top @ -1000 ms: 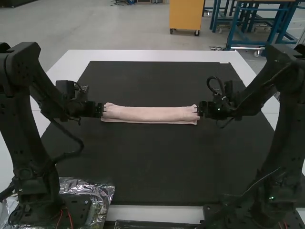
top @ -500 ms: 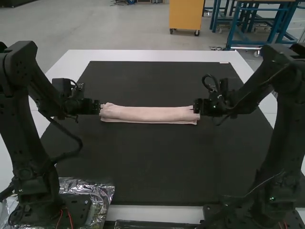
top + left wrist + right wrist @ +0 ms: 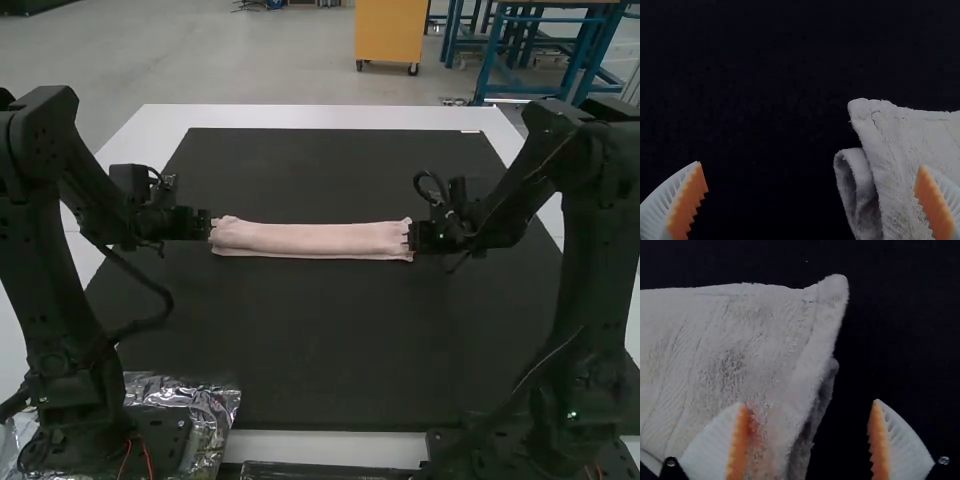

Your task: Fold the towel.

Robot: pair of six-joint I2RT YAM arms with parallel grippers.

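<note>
The pink towel (image 3: 312,239) lies folded into a long narrow strip across the mat. At its left end is my left gripper (image 3: 212,228); at its right end, my right gripper (image 3: 410,237). In the left wrist view the left gripper (image 3: 811,187) is open, one finger over the layered end of the towel (image 3: 910,150), the other over bare mat. My right gripper (image 3: 807,427) is open in its wrist view, one finger above the towel (image 3: 740,350) and the other beyond its edge.
A large black mat (image 3: 300,340) covers most of the white table (image 3: 320,116). Crinkled silver foil (image 3: 205,405) lies around the left arm's base at the near left.
The left gripper has shifted slightly left and up in the high view, then stayed still. The right gripper has moved left over the towel's end, then slightly back. The towel looks unmoved.
</note>
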